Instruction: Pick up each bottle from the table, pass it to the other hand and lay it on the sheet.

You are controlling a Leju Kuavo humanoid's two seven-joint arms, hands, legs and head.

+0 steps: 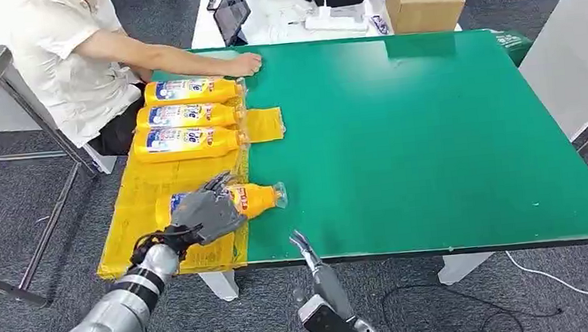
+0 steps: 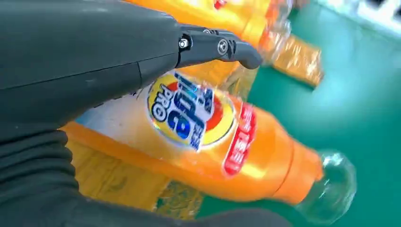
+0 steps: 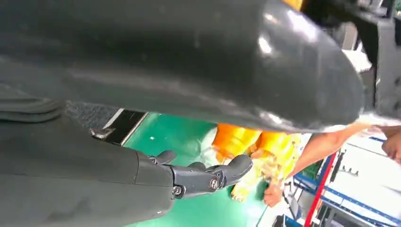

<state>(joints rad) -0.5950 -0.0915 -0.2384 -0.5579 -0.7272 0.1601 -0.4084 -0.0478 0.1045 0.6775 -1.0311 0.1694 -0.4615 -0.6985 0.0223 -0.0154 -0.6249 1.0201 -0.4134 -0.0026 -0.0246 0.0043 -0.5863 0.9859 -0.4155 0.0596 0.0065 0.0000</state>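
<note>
- Three orange plastic detergent bottles with clear caps (image 1: 186,115) lying side by side on the crinkled yellow plastic sheet (image 1: 142,189), at its far end, caps pointing toward the middle of the green table mat (image 1: 434,136); that part of the task judged done.
- A fourth orange bottle of the same kind (image 1: 257,198) lying on its side at the near end of the sheet, body on the yellow plastic, clear cap reaching over the sheet's edge onto the green mat.
- Left hand (image 1: 207,211) resting over the label end of that fourth bottle, fingers (image 2: 222,47) draped across the top; firmly clamped or just lying loose on it: cannot tell from these views. Judged to be the laying-down step; whether release is made yet, not settled by these views.
- Right hand (image 1: 305,250) low at the near table edge, well apart from the bottles, holding nothing, fingers (image 3: 213,175) held out and slightly parted.
- No bottle to be seen on the bare green mat beyond the sheet; likely the last one of this round, though only a guess.
- Label in the left wrist view: blue lettering on a yellow and orange roundel, "PRO" readable, the larger word half hidden and blurred; a red band beside it, writing too smeared to read.
- A person in a pale shirt (image 1: 73,57) seated at the far left corner, one hand (image 1: 244,63) flat on the mat near the row of bottles.
</note>
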